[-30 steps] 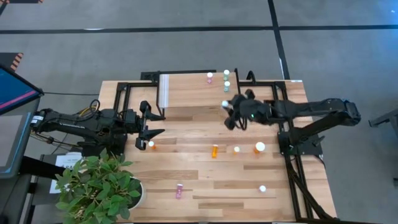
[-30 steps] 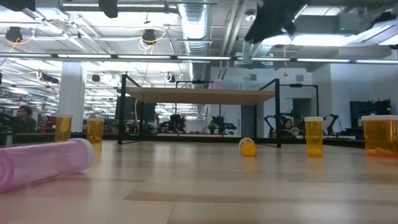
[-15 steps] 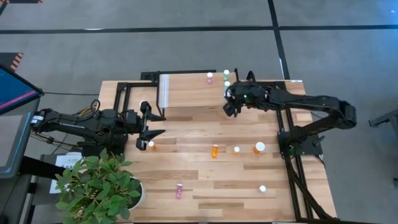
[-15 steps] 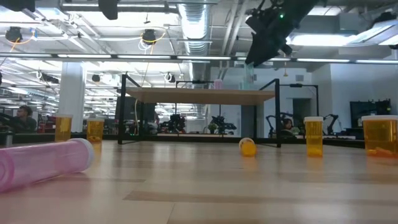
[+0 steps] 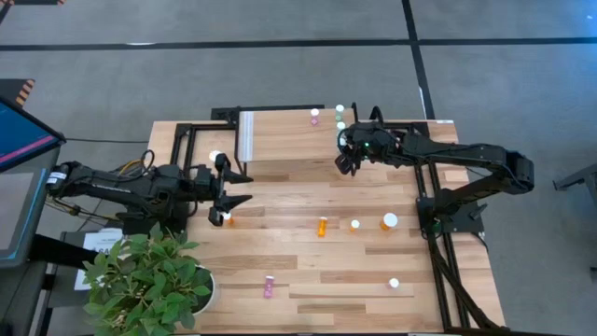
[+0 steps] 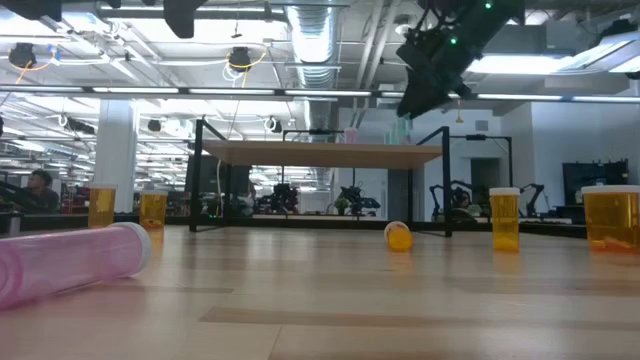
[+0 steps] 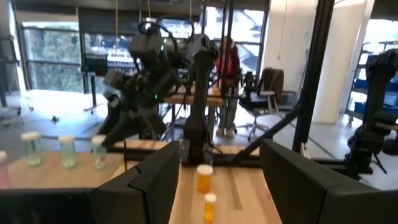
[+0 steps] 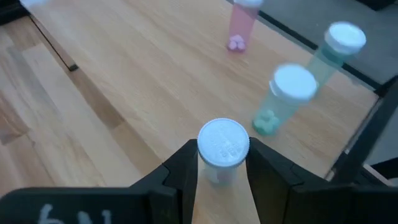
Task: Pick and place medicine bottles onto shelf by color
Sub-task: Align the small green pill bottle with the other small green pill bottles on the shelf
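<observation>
My right gripper (image 5: pixel 346 161) hovers over the right end of the light-wood shelf (image 5: pixel 289 135) and is shut on a pale green, white-capped bottle (image 8: pixel 222 149). Two more pale green bottles (image 8: pixel 287 99) and a pink one (image 8: pixel 240 25) stand upright on the shelf just beyond it. My left gripper (image 5: pixel 244 188) is open and empty over the table's left side. A small orange bottle (image 5: pixel 227 219) stands right beside it. More orange bottles (image 5: pixel 322 225) stand on the tabletop, and a pink bottle (image 5: pixel 269 286) lies on its side near the front. My right gripper pinches the pale green bottle between its two fingers, just under the white cap (image 8: pixel 222 140). The fingers come from above, slanting down. The bottle stands upright in the hold. I cannot tell whether its base touches the shelf.
A white ridged strip (image 5: pixel 246 135) marks the shelf's left end. A large orange bottle (image 5: pixel 389 221) and a small one (image 5: pixel 354 224) stand at mid-right, and another small one lies on its side nearer the middle. A white-capped bottle (image 5: pixel 394 282) stands near the front right. A potted plant (image 5: pixel 154 285) sits at the front left corner.
My right gripper has carried the pale green bottle from above the open table toward the far edge, to a spot over the shelf's right end beside the other green bottles. It has held nearly still for the last half second. My left gripper has edged slightly toward the table's right.
</observation>
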